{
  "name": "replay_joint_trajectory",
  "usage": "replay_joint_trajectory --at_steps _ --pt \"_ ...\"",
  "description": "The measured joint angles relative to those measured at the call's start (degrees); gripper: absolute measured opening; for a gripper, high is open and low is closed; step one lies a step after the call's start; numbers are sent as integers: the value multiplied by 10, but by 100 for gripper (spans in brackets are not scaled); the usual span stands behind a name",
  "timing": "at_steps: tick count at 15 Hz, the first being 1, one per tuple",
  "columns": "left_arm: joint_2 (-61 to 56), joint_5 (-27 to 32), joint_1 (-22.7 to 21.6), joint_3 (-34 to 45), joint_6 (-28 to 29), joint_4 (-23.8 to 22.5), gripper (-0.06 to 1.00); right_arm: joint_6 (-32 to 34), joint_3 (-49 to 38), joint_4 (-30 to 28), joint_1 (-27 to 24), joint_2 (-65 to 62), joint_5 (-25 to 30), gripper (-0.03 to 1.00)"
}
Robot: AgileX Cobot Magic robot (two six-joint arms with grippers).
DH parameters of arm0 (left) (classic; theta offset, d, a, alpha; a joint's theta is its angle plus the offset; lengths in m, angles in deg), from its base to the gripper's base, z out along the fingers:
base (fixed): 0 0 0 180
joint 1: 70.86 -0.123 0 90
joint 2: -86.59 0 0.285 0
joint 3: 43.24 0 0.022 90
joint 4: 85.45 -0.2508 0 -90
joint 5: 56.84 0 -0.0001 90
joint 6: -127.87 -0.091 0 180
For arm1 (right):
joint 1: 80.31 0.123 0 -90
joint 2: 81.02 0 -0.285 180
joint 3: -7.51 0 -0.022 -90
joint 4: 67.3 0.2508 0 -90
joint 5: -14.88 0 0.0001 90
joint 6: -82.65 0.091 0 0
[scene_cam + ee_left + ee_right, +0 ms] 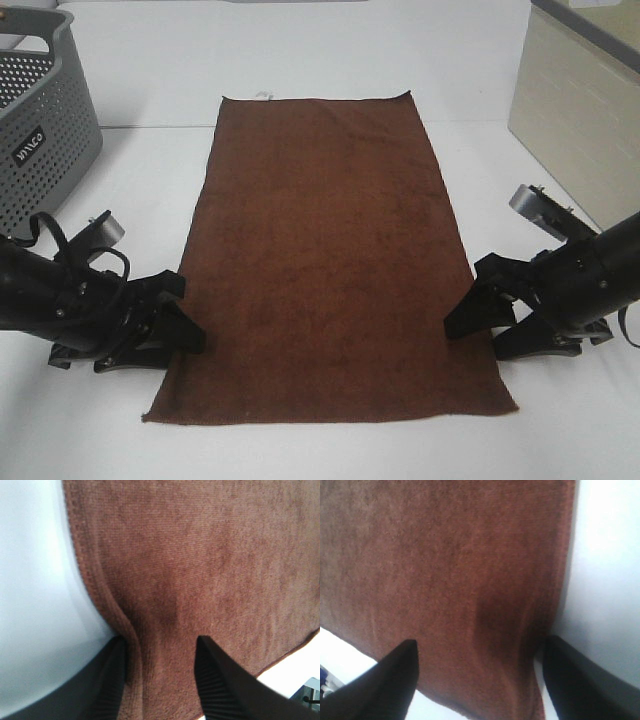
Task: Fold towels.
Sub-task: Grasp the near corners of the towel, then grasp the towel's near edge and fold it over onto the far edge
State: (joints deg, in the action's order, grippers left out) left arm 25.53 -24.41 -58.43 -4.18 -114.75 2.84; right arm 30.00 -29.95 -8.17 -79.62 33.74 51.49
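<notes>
Lengthwise, the reddish-brown towel lay flat on the white table. The left gripper and right gripper straddled its long edges, jaws apart, nothing clamped. This looked like the grasping step; next, both probably needed to pinch shut together.

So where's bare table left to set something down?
Bare table beyond the towel, between basket and box; a thin strip before its near edge. Crowded: its long edges near the front, straddled by left gripper and right gripper.
</notes>
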Motion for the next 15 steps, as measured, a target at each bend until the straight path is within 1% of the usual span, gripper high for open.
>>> replay_joint_trajectory --at_steps 2,3,4,5,6,7,9,11,13,15 --pt "3 -9 0 0 0 -1 30 6 5 1 54 6 -28 55" --pt "4 -13 0 0 0 -1 20 21 5 1 68 6 -50 45" --pt "6 -14 0 0 0 -2 9 42 5 1 73 7 -68 33" --pt "6 -14 0 0 -4 -2 1 70 5 -1 75 10 -80 19" --pt "6 -14 0 0 -7 -3 0 96 5 -2 75 10 -90 5" --pt "6 -14 0 0 -7 -7 0 109 5 -2 75 10 -92 0" --pt "-7 -14 0 1 1 -27 0 119 5 -6 76 7 -88 0" --pt "-50 -13 0 12 30 -59 0 133 5 -23 76 -12 -62 0" --pt "-79 -14 0 37 45 -73 0 151 -7 -33 76 -34 -45 0" --pt "-99 -15 0 73 47 -77 0 155 -42 -35 76 -56 -41 0"
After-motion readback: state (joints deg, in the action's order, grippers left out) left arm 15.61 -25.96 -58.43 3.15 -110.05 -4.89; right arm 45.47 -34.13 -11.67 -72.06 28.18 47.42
